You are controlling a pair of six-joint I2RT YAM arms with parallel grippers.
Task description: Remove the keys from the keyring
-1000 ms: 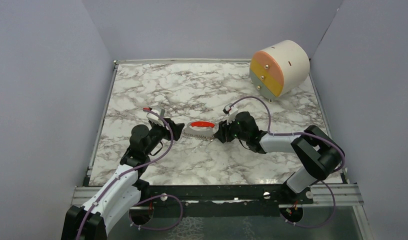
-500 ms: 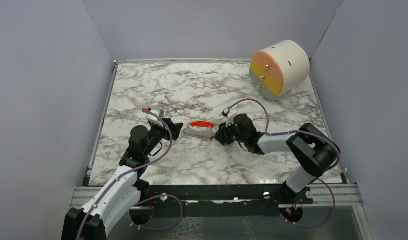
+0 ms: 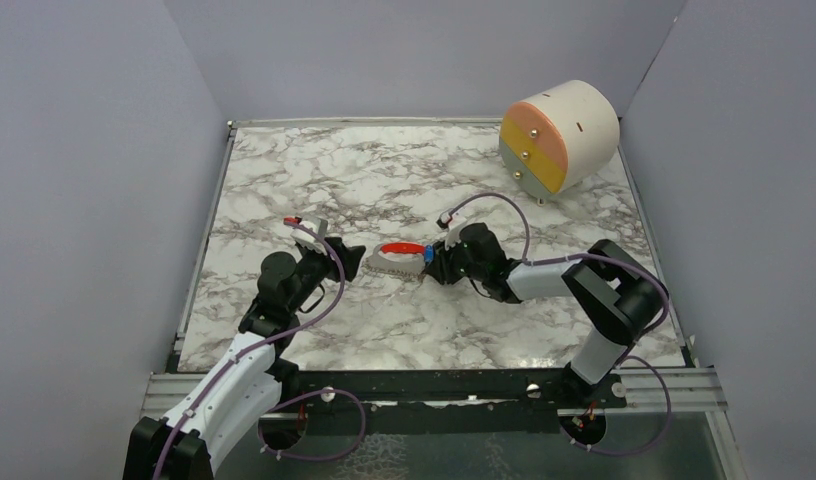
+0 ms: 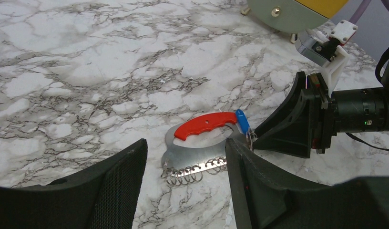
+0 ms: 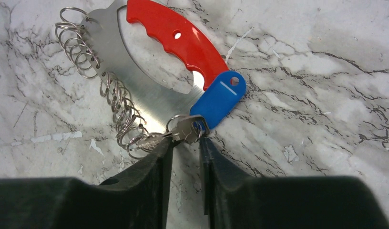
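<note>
The keyring (image 3: pixel 404 248) is a red curved grip on a silvery crescent plate (image 5: pixel 135 90) with several wire rings (image 5: pixel 114 107) along its edge. It lies flat mid-table. One small silvery key (image 5: pixel 185 129) and a blue tag (image 5: pixel 219 98) hang on a ring at its right end. My right gripper (image 5: pixel 185 140) has its jaws drawn in narrow, closing on the key head just ahead of their tips. My left gripper (image 4: pixel 185 148) is open, with the plate's left end (image 4: pixel 183 155) just ahead between its fingers and untouched. The other keys are out of view.
A round cream drawer unit (image 3: pixel 559 135) with pink, yellow and grey fronts stands at the back right. Purple cables loop over both wrists. Grey walls close in the marble table (image 3: pixel 314 180) on three sides.
My right gripper has crept left to the keyring's right end. The blue tag now shows beside its tips. The left arm has barely moved.
</note>
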